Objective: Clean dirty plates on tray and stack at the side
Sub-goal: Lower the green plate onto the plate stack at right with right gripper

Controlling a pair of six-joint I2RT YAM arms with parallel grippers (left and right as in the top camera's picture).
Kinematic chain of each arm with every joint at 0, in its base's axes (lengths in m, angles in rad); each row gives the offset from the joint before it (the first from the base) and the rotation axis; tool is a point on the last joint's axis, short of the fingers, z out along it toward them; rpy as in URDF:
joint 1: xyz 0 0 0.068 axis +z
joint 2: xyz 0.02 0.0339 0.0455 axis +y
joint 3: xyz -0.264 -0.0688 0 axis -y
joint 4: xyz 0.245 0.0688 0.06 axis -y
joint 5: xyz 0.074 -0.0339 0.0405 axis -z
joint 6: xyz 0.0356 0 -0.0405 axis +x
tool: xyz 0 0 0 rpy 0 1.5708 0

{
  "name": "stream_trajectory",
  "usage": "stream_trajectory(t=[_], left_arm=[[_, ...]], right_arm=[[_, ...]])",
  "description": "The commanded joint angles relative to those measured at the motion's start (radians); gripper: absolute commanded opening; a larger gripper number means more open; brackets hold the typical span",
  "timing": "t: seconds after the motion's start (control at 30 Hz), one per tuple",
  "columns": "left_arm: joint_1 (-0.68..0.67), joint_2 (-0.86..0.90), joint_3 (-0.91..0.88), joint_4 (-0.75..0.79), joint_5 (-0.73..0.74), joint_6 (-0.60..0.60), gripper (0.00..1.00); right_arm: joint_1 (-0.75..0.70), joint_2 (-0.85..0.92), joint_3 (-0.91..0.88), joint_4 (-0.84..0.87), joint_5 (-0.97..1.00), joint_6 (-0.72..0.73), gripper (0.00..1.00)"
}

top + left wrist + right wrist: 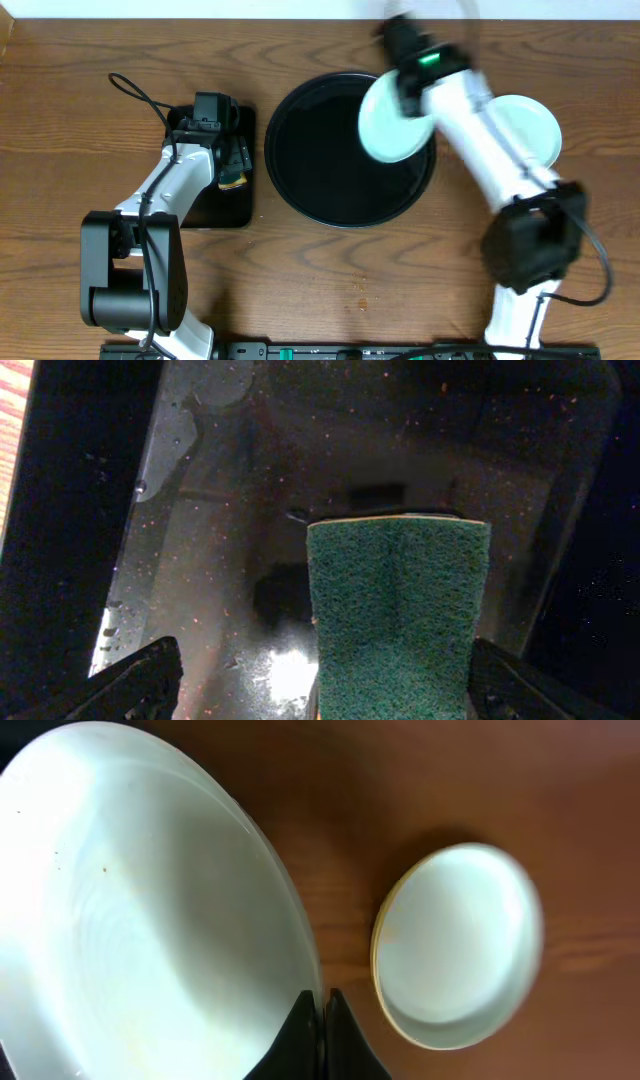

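A: Over the right rim of the round black tray (315,165), what is item one?
B: One mint-blue plate (150,920), faint specks on its face. The right gripper (322,1020) has its jaws together, pinching the plate's rim.
A: Item two, on the bench (330,285) to the right of that tray?
B: A pale plate, or more than one (count unclear).
A: And the other side?
B: The left gripper (330,685), jaws wide apart, over the rectangular black tray (200,510). A green scouring pad (400,620) lies between them.
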Motion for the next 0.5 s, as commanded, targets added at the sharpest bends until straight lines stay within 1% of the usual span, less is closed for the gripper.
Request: stream_trajectory(t=[0.0,0.13,0.23,0.33,0.47], left_arm=[[0.004,-0.022,-0.005,0.001,-0.020,0.010,0.90],[0.004,-0.022,-0.005,0.001,-0.020,0.010,0.90],[0.004,-0.022,-0.005,0.001,-0.020,0.010,0.89],[0.004,-0.022,-0.005,0.001,-0.020,0.010,0.89],[0.004,-0.022,-0.005,0.001,-0.020,0.010,0.89]], right_arm=[[-0.166,-0.051,0.025,-0.015,-0.362,-0.008,0.01],[-0.378,-0.045,0.001,-0.027,-0.512,-0.007,0.01],[-0.509,-0.044,-0.021,-0.030,-0.542,-0.007,0.01],[-0.611,-0.044,-0.050,-0.024,-0.542,-0.007,0.01],[-0.685,-0.044,-0.102,0.010,-0.542,-0.037,0.01]])
